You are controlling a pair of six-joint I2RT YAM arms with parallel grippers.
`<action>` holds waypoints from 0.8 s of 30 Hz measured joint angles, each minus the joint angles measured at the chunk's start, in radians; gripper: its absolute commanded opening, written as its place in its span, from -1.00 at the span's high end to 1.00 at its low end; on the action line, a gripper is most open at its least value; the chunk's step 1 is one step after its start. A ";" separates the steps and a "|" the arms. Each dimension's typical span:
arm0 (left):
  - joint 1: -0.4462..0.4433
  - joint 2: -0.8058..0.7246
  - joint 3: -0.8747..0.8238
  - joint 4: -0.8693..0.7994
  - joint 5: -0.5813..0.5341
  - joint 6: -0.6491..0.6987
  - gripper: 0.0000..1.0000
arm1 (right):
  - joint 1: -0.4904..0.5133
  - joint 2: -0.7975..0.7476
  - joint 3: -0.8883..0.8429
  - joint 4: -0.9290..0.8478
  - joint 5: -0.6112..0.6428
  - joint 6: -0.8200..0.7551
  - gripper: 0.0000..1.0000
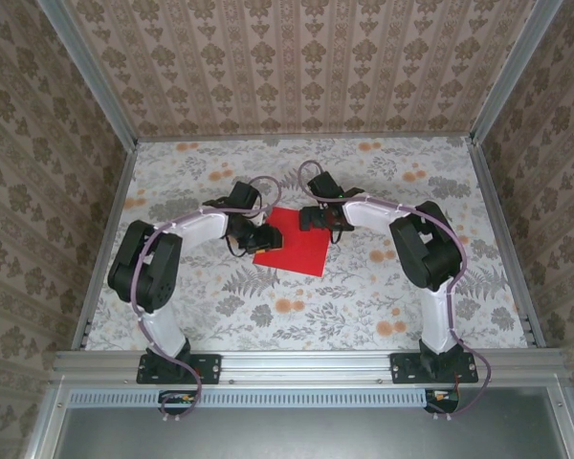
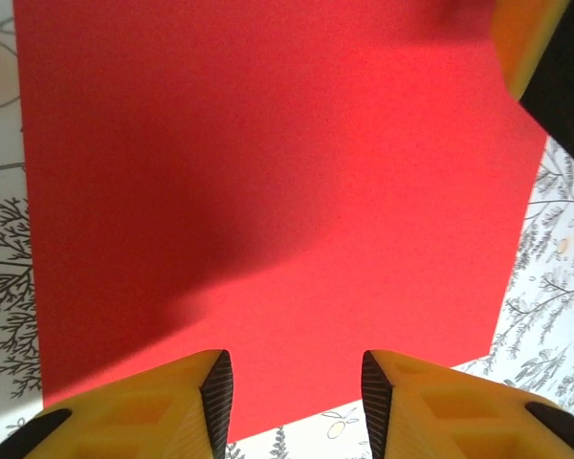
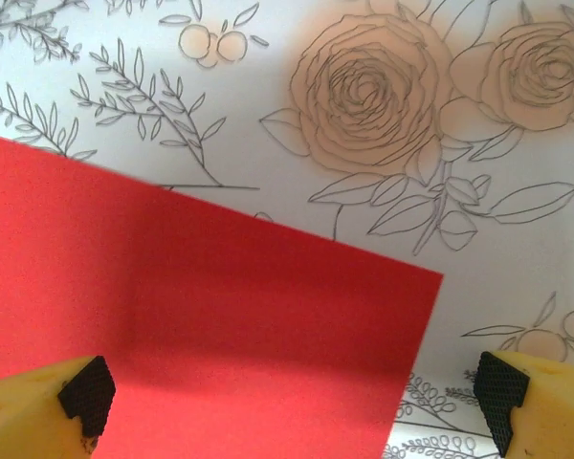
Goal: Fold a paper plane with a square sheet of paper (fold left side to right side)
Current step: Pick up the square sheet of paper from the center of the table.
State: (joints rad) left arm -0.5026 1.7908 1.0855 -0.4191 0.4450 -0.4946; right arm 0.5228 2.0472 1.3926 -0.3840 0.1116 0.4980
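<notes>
Floral cloth point(image 1: 364, 296) covers the table beneath me, with patterned wallpaper point(image 1: 297, 67) on the walls around it. At my own fingertips first: my left gripper point(image 2: 292, 392) has its jaws parted with a clear gap and nothing pinched between them, poised low over one edge of the square sheet of paper point(image 2: 268, 191), whose red shows through the gap. My right gripper point(image 3: 295, 397) is spread as wide as it goes, also holding nothing, and a corner of the sheet lies beneath it.

Seen from above, the sheet lies flat near the table's centre, turned a little off square. My left gripper sits at its 9 o'clock edge and my right at about 1 o'clock (its yellow tip peeks into my left wrist view at 1 o'clock too). I see no crease, so I judge the fold not yet begun.

The paper looks thin, light and limp. Lying flat on cloth, it will likely slide or buckle rather than lift cleanly, and it would crumple under a hard squeeze. I would take it at the 9 o'clock edge, nipping up just the border, while my right gripper presses down the 3 o'clock side.
</notes>
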 measured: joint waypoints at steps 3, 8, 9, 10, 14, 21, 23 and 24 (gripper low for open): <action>-0.002 0.017 -0.002 0.000 -0.007 0.000 0.20 | 0.007 0.003 0.009 -0.002 -0.015 0.000 -0.99; -0.010 0.042 -0.007 0.001 -0.023 0.000 0.27 | 0.026 0.007 0.015 -0.005 -0.025 0.000 -0.96; -0.012 0.043 -0.007 0.002 -0.022 -0.001 0.29 | 0.030 0.007 0.015 -0.005 -0.029 0.000 -0.95; -0.012 0.043 -0.007 0.002 -0.023 -0.002 0.30 | 0.034 0.007 0.015 -0.006 -0.032 0.000 -0.94; -0.015 0.043 -0.011 0.014 -0.023 -0.005 0.34 | 0.051 0.007 0.015 -0.006 -0.045 0.004 -0.82; -0.019 0.045 -0.018 0.048 -0.021 -0.015 0.36 | 0.071 0.005 0.015 -0.010 -0.099 0.012 -0.50; -0.020 0.045 -0.019 0.062 -0.018 -0.023 0.36 | 0.076 0.002 0.014 -0.010 -0.128 0.015 -0.42; -0.021 0.045 -0.021 0.069 -0.016 -0.026 0.36 | 0.079 0.000 0.013 -0.010 -0.141 0.019 -0.39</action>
State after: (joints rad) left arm -0.5232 1.8355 1.0649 -0.3504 0.4290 -0.5205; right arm 0.6018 2.0472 1.4052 -0.3939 -0.0296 0.5171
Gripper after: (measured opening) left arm 0.323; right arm 0.720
